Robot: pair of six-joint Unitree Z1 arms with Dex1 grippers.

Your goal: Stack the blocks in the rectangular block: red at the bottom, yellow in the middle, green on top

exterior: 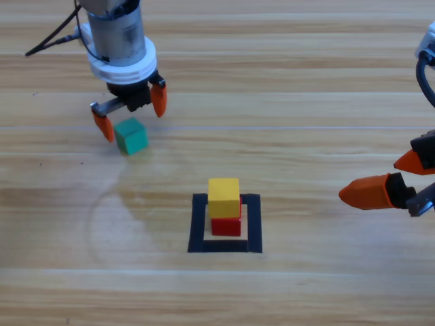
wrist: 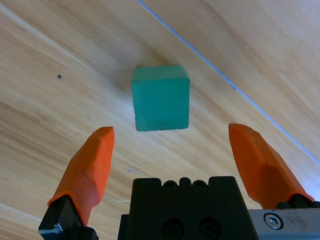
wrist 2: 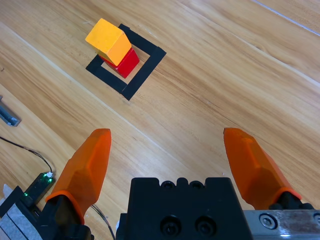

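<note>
The left end effector (exterior: 130,111) is held with its jaws apart above the surface (exterior: 306,136), at the upper left of the high view. Nothing is gripped. In the left wrist view the green (wrist: 161,98) cube is seen ahead of the jaws and roughly centred between them, not yet inside the gap; in the high view it lies just beside the lower-left fingertip, and whether the two touch cannot be told. The cube sits slightly turned against the line of the jaws.

Farther out, near the middle of the surface, the rectangular block (exterior: 225,246) of black tape is found. The red (exterior: 226,225) cube stands inside it, and the yellow (exterior: 223,197) cube rests on top of the red one, set a little askew, as the right wrist view shows. Two of the three levels are thus judged to be done, and the step in hand is taken to be the pick-up of the green cube.

The right end effector (exterior: 401,178) waits at the right edge, its jaws spread and empty, well apart from the stack.

For the next move, the left end effector would need to be lowered until the jaws straddle the green cube, and perhaps turned to meet its faces squarely, before being closed. A gentle, well-centred placement on the yellow cube would then be called for, since the stack is narrow and could be toppled.
</note>
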